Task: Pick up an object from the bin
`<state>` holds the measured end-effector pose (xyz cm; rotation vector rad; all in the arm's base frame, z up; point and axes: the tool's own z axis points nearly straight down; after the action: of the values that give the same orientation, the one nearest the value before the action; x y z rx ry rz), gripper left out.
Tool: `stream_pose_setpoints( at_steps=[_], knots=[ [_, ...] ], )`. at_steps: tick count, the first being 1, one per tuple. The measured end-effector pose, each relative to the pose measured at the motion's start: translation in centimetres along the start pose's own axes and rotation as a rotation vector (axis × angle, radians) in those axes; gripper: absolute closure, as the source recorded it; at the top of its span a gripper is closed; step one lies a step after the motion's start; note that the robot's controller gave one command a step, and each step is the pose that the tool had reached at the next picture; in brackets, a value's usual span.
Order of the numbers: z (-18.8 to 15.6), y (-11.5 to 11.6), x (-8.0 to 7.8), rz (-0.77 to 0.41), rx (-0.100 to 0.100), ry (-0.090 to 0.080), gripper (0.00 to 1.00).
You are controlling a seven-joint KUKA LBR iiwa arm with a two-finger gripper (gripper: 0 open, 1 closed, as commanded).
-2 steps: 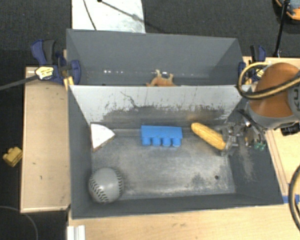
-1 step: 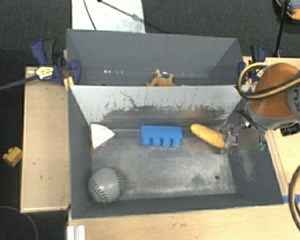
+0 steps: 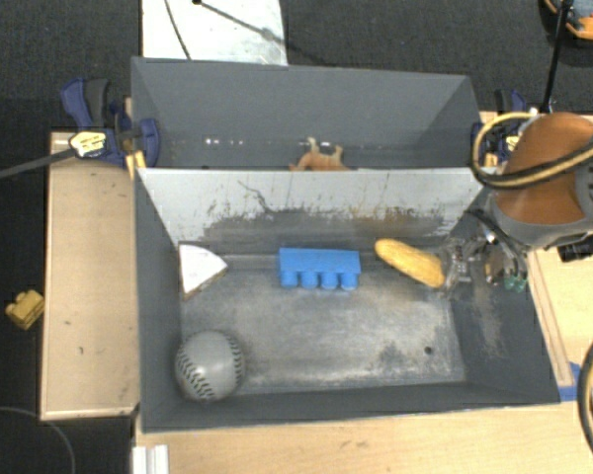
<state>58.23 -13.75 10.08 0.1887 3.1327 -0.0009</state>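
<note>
Yellow banana-shaped object (image 3: 408, 261), the thing nearest the pincer (image 3: 457, 269): it lies on the floor of the grey metal bin (image 3: 356, 339), in the rear right corner, close under the foot of the sloping rear wall. Its long axis runs from upper left to lower right, and its lower right end meets the tip of the pincer. Whether that end is actually gripped cannot be told. Whether the pincer is open or closed cannot be told either, since its tip appears as a dark cluster of metal parts against the bin's right wall. The arm (image 3: 573, 210) enters from the right, over the bin's right rim. An orange cover (image 3: 544, 166) sits on its wrist, with yellow and black cables (image 3: 494, 146) looped beside it.

Other contents, none touching the pincer:
- A blue block (image 3: 319, 268) with a row of rounded studs along its near side lies just left of the yellow object, with a narrow gap between them.
- A white wedge (image 3: 200, 267) lies in the rear left corner, its point turned to the front.
- A grey ball (image 3: 210, 364) with dark stitch-like markings lies in the front left corner.
- A small orange-brown thing (image 3: 316, 156) rests at the top edge of the rear wall; its kind cannot be made out.

The middle and front right of the floor carry scuff marks.
</note>
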Motion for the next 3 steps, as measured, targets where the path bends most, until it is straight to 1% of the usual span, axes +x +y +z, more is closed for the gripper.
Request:
stream_pose_setpoints(
  at_steps=[1, 2, 3],
  knots=[
    [-1.9, 0.1, 0.3, -0.004, 0.0, -0.005, 1.0],
    [-3.2, 0.5, 0.3, -0.009, 0.0, -0.003, 1.0],
    [-7.5, 1.0, 1.0, -0.022, 0.0, 0.002, 1.0]
  ],
)
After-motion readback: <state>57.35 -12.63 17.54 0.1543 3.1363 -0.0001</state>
